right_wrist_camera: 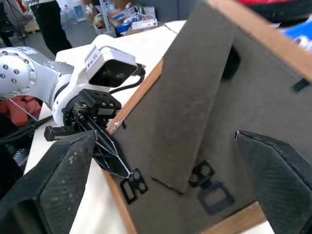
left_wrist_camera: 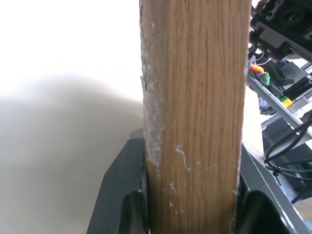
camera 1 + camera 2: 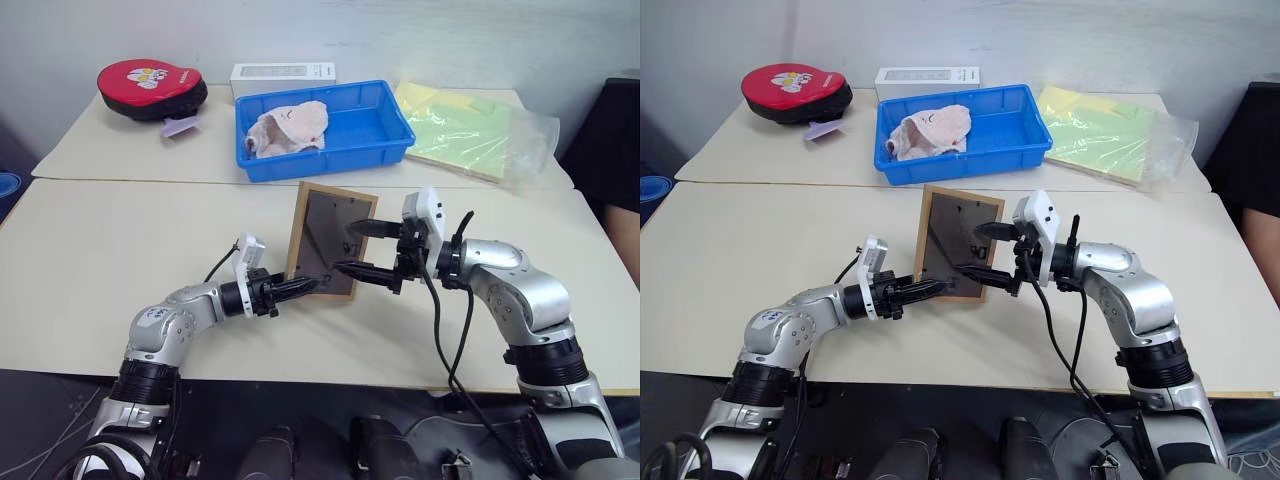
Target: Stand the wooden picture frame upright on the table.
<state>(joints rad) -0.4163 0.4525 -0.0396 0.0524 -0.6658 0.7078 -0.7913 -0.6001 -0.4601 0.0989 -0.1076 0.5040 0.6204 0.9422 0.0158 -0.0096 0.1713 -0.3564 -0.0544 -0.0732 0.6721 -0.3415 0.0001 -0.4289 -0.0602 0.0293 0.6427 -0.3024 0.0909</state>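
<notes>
The wooden picture frame (image 3: 330, 238) is held nearly upright over the near table (image 3: 120, 260), its dark grey back turned toward me. My left gripper (image 3: 306, 287) is shut on the frame's lower left edge; the left wrist view shows the light-wood edge (image 2: 195, 112) clamped between both fingers (image 2: 122, 195). My right gripper (image 3: 358, 250) is open just in front of the frame's right side, one finger high and one low. In the right wrist view the grey back with its stand flap (image 1: 195, 107) lies between the spread fingers (image 1: 53, 185). The painted front is hidden.
On the far table stand a blue tray (image 3: 385, 140) holding a cloth bundle (image 3: 290, 128), a white flat box (image 3: 283, 75), a red round case (image 3: 150, 88) and yellow-green sheets in clear plastic (image 3: 470, 130). A person (image 1: 51, 19) stands far behind in the right wrist view.
</notes>
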